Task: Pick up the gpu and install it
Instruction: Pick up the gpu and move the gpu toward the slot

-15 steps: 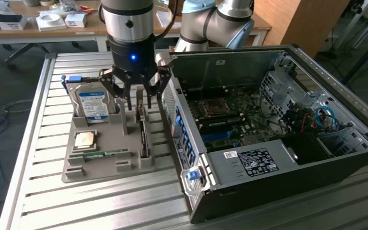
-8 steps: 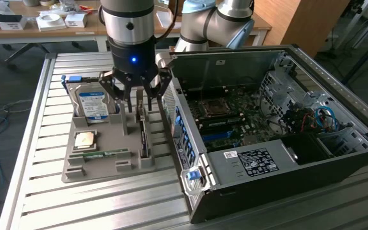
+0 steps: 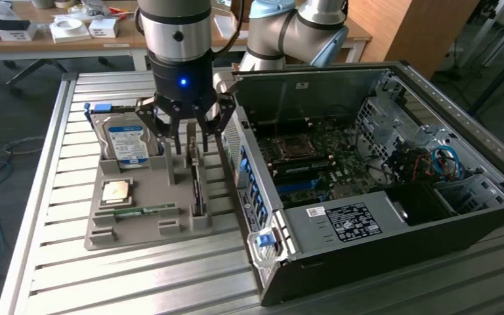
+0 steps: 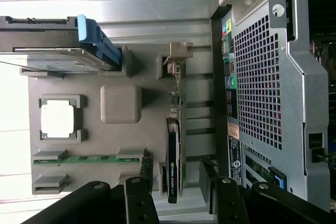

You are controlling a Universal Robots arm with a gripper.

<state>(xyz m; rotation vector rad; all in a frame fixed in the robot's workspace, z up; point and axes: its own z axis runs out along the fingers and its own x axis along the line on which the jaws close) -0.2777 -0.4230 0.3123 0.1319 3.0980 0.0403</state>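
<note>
The gpu is a thin dark card standing on edge in a slot of the grey holder, on the side nearest the computer case. In the wrist view the gpu shows edge-on, with a green-marked label at one end. My gripper hangs over the card, open, one finger on each side of it. The black fingers straddle the card's line in the wrist view, where the gripper holds nothing. I cannot tell whether the fingers touch the card.
The holder also carries a silver blue-labelled hard drive standing upright, a processor chip and a green memory stick. The open computer case lies close on the exterior view's right, on the slatted metal table.
</note>
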